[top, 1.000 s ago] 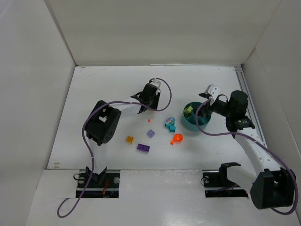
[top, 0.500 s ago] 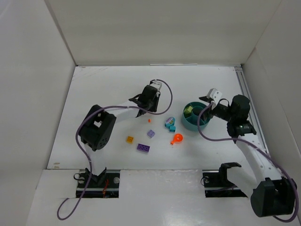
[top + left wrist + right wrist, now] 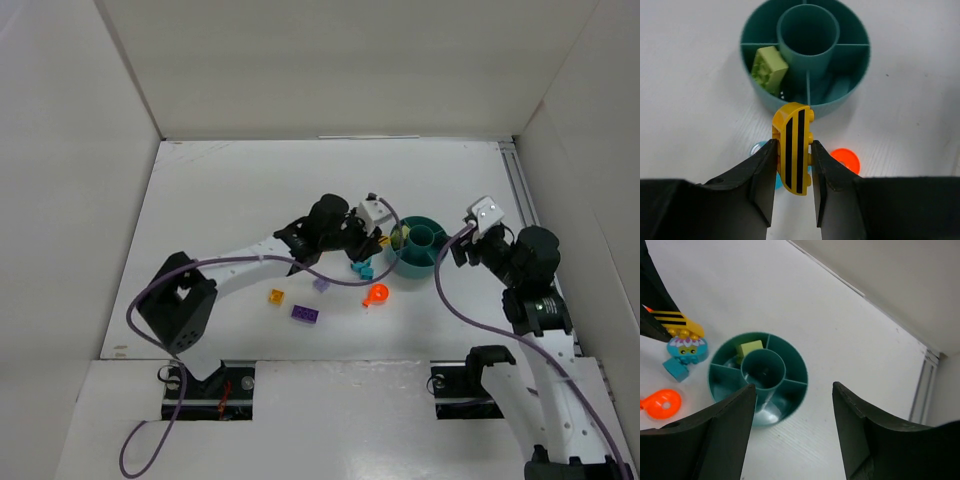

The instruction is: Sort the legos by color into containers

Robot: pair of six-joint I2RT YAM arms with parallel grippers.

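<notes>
My left gripper (image 3: 376, 240) (image 3: 793, 146) is shut on a yellow curved brick with black stripes (image 3: 793, 150) and holds it just short of the teal bowl's wall (image 3: 840, 102). The bowl (image 3: 437, 262) (image 3: 802, 374) has a round centre cup and curved compartments. A light green brick (image 3: 769, 69) (image 3: 751, 348) lies in one compartment. My right gripper (image 3: 460, 250) (image 3: 793, 386) is open and empty, just to the right of the bowl. Loose on the table are an orange round piece (image 3: 377, 294), cyan pieces (image 3: 362, 268), a lavender brick (image 3: 322, 285), a purple brick (image 3: 306, 314) and a yellow-orange brick (image 3: 276, 296).
White walls enclose the table on the left, back and right. A metal rail (image 3: 520, 190) runs along the right edge. The left arm's purple cable (image 3: 300, 265) loops over the loose bricks.
My left gripper has swung right from the table's middle to the bowl's left side. My right gripper has drawn back to the right, off the bowl.
</notes>
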